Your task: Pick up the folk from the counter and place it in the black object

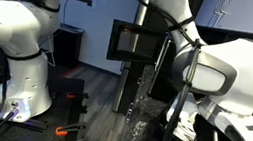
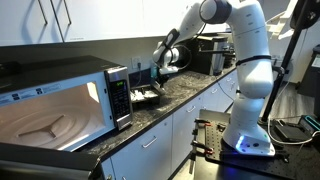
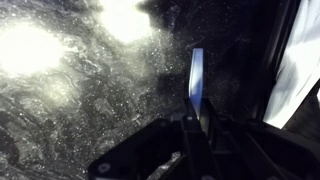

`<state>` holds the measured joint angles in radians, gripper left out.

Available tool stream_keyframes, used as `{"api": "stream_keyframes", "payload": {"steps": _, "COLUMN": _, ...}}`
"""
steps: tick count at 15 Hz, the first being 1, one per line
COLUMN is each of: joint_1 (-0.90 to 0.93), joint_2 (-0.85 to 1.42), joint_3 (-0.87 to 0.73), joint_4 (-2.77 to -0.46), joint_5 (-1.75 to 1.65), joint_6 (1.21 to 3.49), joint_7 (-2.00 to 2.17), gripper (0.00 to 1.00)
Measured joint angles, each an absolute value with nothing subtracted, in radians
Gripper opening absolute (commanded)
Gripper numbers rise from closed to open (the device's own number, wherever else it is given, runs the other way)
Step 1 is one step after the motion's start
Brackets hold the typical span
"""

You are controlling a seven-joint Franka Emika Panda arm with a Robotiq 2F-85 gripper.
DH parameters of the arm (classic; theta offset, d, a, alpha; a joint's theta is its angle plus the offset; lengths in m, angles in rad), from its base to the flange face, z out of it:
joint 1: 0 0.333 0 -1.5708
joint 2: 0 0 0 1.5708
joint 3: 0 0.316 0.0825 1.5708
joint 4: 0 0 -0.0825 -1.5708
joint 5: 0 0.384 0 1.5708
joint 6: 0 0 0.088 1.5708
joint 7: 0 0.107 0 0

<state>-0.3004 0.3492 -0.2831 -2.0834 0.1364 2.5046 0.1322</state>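
Note:
In the wrist view my gripper (image 3: 197, 120) is shut on the fork (image 3: 197, 78). The fork's shiny, bluish handle sticks out past the fingertips over the dark speckled counter (image 3: 80, 100). In an exterior view the gripper (image 2: 163, 62) hangs above the counter (image 2: 185, 88), a little to the right of the microwave. A low black tray (image 2: 147, 96) sits on the counter below and slightly left of the gripper. The fork is too small to make out in either exterior view. The tray shows in the wrist view.
A microwave (image 2: 60, 100) with its door area lit stands at the left end of the counter. A tall black appliance (image 2: 205, 55) stands behind the arm. The white robot arm (image 1: 16, 34) and the microwave's open door show in an exterior view.

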Motion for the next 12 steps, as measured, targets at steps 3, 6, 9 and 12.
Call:
{"api": "stream_keyframes", "payload": {"steps": 3, "joint_1": -0.275, "joint_2": 0.318, "joint_3": -0.287, "joint_4": -2.097, "joint_5": 0.071, "joint_6": 2.504, "joint_7": 0.169, "gripper": 0.03}}
{"api": "stream_keyframes", "payload": {"steps": 6, "joint_1": -0.248, "joint_2": 0.296, "joint_3": -0.287, "joint_4": -2.102, "joint_5": 0.021, "joint_6": 2.502, "joint_7": 0.199, "gripper": 0.03}}
{"api": "stream_keyframes", "payload": {"steps": 9, "joint_1": -0.224, "joint_2": 0.277, "joint_3": -0.283, "joint_4": -2.101, "joint_5": 0.008, "joint_6": 2.499, "joint_7": 0.204, "gripper": 0.03}}
{"api": "stream_keyframes", "payload": {"steps": 12, "joint_1": -0.205, "joint_2": 0.266, "joint_3": -0.274, "joint_4": -2.097, "joint_5": 0.002, "joint_6": 2.497, "joint_7": 0.204, "gripper": 0.03}}
